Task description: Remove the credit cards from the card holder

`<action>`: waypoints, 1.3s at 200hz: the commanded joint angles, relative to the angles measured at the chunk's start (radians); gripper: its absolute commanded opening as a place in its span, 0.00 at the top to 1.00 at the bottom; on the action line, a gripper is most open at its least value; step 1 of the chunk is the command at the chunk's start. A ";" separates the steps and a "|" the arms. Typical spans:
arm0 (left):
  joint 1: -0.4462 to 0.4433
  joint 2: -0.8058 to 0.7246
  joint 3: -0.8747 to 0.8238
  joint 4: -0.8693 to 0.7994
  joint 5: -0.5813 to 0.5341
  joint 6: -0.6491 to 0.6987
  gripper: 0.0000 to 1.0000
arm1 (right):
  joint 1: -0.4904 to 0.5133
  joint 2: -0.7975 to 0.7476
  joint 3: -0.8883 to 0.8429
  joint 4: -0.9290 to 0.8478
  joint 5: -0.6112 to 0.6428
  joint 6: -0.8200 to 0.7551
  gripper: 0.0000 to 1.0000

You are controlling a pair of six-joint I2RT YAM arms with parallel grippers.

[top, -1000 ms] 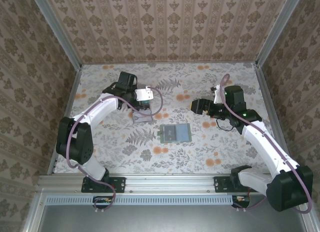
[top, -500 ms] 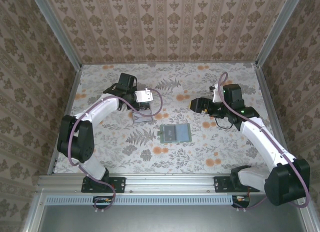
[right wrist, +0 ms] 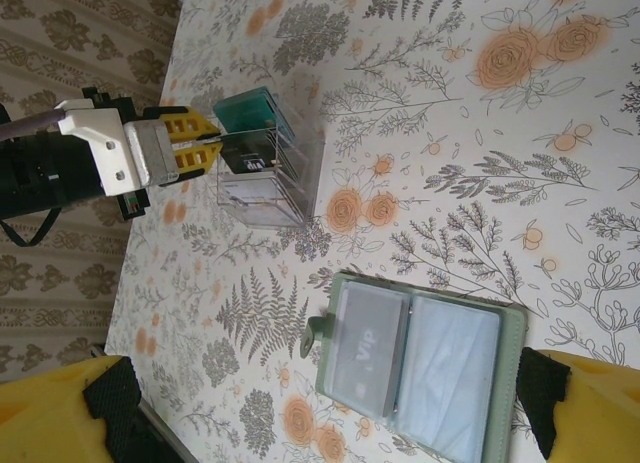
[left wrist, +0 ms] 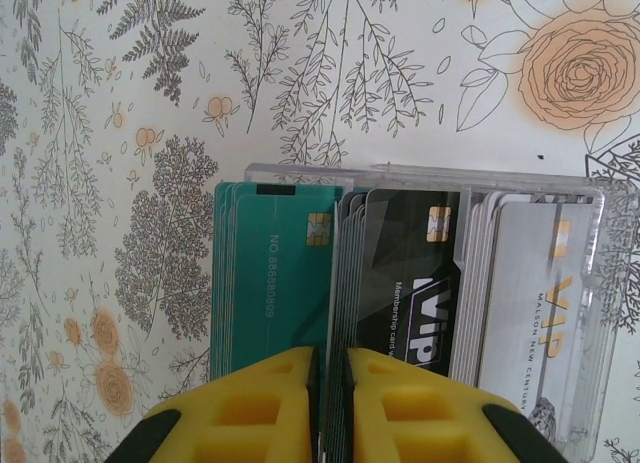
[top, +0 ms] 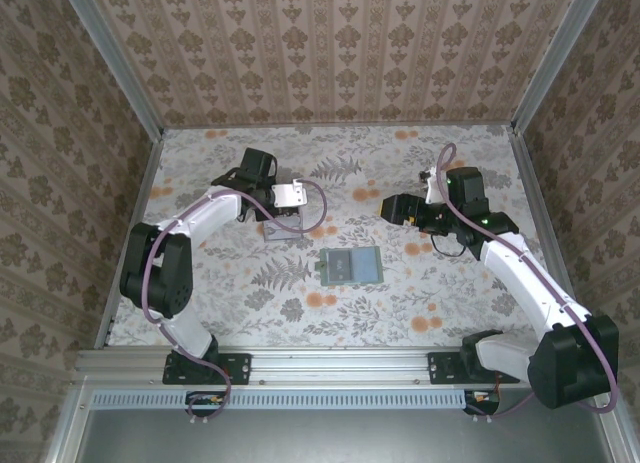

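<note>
Clear acrylic rack (left wrist: 420,173), left of the bench (top: 200,293) centre and toward the far edge, holds the extracted credit cards (left wrist: 275,273) upright in three groups: teal, black and pale grey. My left hand (left wrist: 331,383) stands over it with the yellow fingers (left wrist: 280,378) set narrow. Card edges lie in the slim gap between them, and I cannot tell whether one is gripped or freed. Step in hand, as I judge it: depositing a card into the rack. The card holder (right wrist: 455,373) lies open and flat near mid-bench, apart from the rack. A VIP card (right wrist: 365,361) shows in one pocket, so the task is incomplete. My right hand (top: 393,209) hovers right of centre, fingers spread wide and empty, looking down on the holder. Next move: widen the left hand and lift clear of the rack. Then one hand should pin the soft holder while the other pinches the exposed card edge and slides it out along the pocket.
</note>
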 commanded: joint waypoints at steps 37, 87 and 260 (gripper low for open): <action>0.006 0.032 0.038 0.024 -0.056 0.011 0.84 | -0.006 -0.003 0.012 0.023 -0.036 -0.006 0.00; 0.011 0.075 0.101 0.072 -0.123 -0.044 0.76 | -0.005 -0.004 0.005 0.027 -0.051 0.004 0.00; 0.008 -0.285 0.066 -0.040 -0.091 -1.008 0.00 | 0.169 0.073 0.020 -0.034 0.229 -0.021 0.00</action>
